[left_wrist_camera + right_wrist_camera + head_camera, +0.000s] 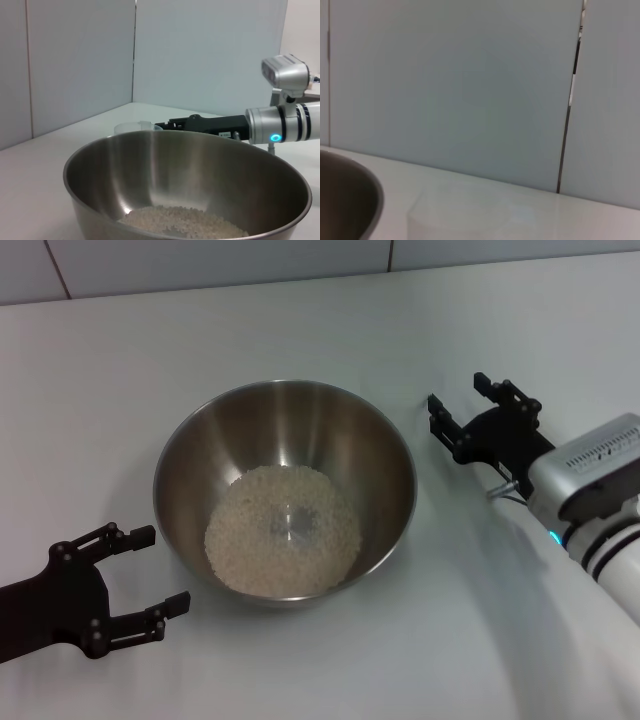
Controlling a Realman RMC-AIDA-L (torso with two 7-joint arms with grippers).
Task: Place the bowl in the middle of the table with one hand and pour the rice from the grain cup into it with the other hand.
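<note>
Steel bowl is seen mid-worktop with rice inside, both the left hand and right hand spread and empty, so a clean retreat is advised.

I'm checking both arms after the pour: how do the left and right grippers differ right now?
The left gripper sits at the near left of the bowl, low by the table's front; the right gripper sits farther back on the bowl's right. The left shows only black claw and mount; the right shows its silver-grey arm behind it. Both are open, holding nothing, only the left aimed toward the bowl holding rice.
</note>
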